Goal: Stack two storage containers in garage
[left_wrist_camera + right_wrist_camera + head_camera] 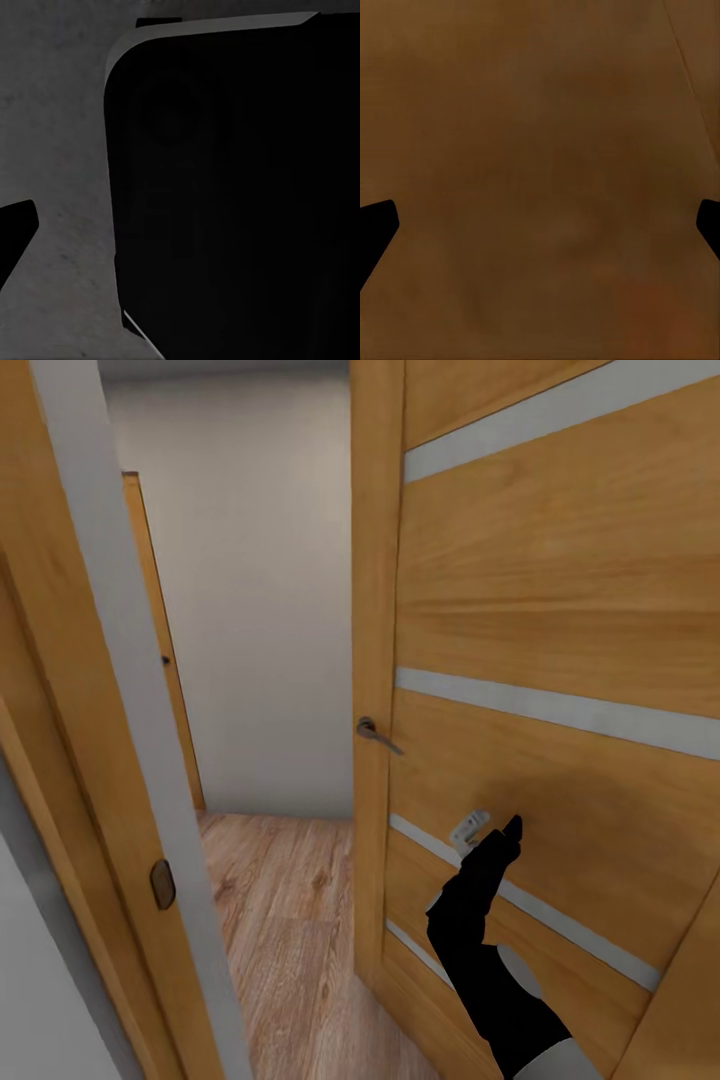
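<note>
Wood-plank flooring (290,920) runs through a half-open doorway at frame centre, where the right gripper (490,832) presses against a wooden door (560,600) at lower right, fingers spread and holding nothing. The left gripper's state cannot be told. Neither bin is in sight; judged thin-walled and light, each is probably best gripped at its rim.

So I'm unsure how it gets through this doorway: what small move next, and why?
Probably push the door further open with the right arm. Its gripper is already up against the door's wood, jaws spread with nothing between them. The door stands ajar, handle at its edge, and the gap onto the wood floor looks narrow.
</note>
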{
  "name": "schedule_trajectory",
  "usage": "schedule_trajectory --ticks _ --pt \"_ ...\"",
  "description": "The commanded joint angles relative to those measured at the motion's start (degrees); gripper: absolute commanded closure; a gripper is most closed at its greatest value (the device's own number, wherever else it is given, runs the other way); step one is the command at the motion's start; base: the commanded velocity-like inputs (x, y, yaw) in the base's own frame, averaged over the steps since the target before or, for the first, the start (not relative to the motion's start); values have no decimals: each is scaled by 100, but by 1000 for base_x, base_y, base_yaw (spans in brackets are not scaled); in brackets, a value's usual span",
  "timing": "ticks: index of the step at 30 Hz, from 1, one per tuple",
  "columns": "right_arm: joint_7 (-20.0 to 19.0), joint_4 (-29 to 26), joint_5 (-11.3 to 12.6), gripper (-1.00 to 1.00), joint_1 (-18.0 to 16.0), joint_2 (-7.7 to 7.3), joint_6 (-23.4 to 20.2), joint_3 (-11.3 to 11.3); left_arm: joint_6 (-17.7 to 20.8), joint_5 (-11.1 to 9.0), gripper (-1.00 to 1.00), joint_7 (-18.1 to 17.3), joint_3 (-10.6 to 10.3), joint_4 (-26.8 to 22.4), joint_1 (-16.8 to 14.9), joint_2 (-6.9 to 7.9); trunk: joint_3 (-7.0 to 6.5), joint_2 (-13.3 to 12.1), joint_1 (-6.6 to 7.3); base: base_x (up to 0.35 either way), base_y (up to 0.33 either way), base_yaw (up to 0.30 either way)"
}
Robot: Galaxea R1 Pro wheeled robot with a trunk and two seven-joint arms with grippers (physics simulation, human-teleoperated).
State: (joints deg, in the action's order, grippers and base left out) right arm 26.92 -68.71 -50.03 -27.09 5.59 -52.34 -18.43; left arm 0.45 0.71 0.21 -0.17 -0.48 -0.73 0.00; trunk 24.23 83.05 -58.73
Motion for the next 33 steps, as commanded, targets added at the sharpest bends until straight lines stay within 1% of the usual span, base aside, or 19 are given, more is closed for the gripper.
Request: schedule_trajectory --ticks 1,9,16,24,33 --pt "24 2 54 -100 -7 -4 -22 73 6 8 -100 3 0 -5 0 0 6 3 0 53 -28 0" --pt "24 -2 54 -100 -7 -5 -22 101 1 1 -100 6 0 -2 -2 0 6 3 0 131 -114 0" --pt "27 -2 54 -100 -14 -5 -22 107 1 0 -100 3 0 -3 -2 0 6 3 0 20 -17 0" --pt "26 -4 54 -100 -15 -5 -22 172 4 -2 -100 1 0 -5 1 0 6 3 0 8 -1 0" --pt "24 -3 54 -100 -15 -6 -22 181 3 -17 -100 5 0 -5 0 0 6 3 0 172 -63 0"
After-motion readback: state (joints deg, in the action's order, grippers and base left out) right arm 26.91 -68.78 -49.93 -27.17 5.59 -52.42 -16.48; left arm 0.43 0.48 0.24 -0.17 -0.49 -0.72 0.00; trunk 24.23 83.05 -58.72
